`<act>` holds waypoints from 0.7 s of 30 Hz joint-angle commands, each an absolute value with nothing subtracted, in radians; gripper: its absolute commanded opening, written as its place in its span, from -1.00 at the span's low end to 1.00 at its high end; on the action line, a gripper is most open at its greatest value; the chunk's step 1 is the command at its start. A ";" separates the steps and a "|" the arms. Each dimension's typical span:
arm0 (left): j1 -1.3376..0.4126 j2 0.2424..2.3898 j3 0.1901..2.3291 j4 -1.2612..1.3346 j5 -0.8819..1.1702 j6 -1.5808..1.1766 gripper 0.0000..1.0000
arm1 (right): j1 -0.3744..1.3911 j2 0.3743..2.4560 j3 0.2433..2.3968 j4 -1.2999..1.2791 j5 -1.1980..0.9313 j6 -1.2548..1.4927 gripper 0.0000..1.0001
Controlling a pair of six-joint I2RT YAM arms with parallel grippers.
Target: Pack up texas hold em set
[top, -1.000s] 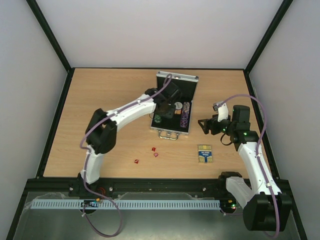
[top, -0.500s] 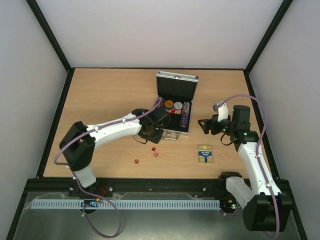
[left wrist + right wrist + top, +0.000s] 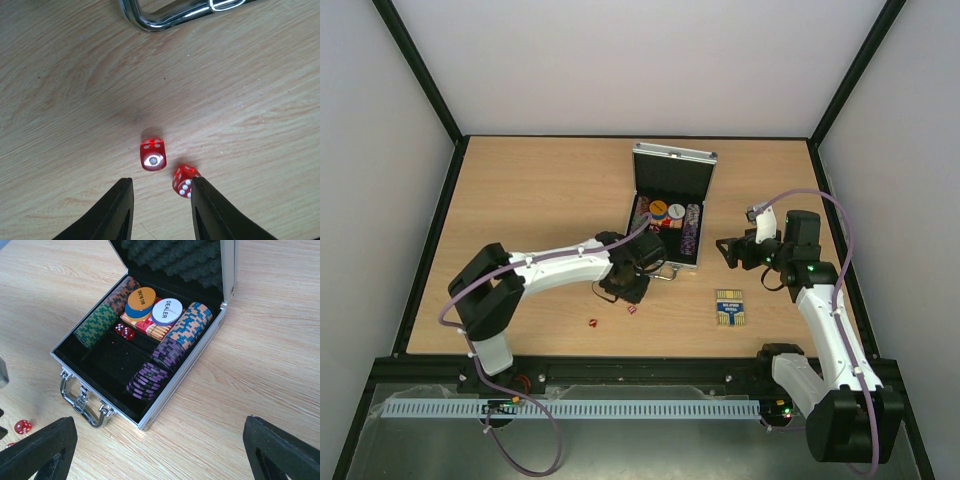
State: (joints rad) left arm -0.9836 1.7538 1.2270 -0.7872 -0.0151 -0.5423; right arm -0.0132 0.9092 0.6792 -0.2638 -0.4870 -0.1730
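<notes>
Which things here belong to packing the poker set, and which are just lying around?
Part of the job: silver case, poker chips, loose red dice, card deck box.
Just lying around: none seen; only the table besides.

The open case (image 3: 670, 172), chips (image 3: 692, 230) inside, sits centre-far, with the left gripper (image 3: 623, 288) low just near of it, red dice (image 3: 631, 310) beside that, the card box (image 3: 730, 307) near right and the right gripper (image 3: 726, 250) right of the case.
</notes>
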 commanded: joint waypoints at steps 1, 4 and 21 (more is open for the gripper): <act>-0.989 1.796 1.219 -0.783 -0.019 -0.567 -0.37 | -0.017 0.896 0.667 -0.277 -0.497 -0.181 0.84; -0.988 1.812 1.217 -0.770 -0.022 -0.569 -0.37 | -0.017 0.895 0.669 -0.278 -0.498 -0.181 0.84; -0.986 1.890 1.249 -0.779 -0.056 -0.555 -0.43 | -0.017 0.887 0.669 -0.279 -0.494 -0.184 0.84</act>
State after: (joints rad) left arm -0.9836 1.8740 1.2274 -0.7536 -0.0345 -0.5575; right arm -0.0132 0.9028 0.6792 -0.2638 -0.4870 -0.1730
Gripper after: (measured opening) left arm 0.287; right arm 0.920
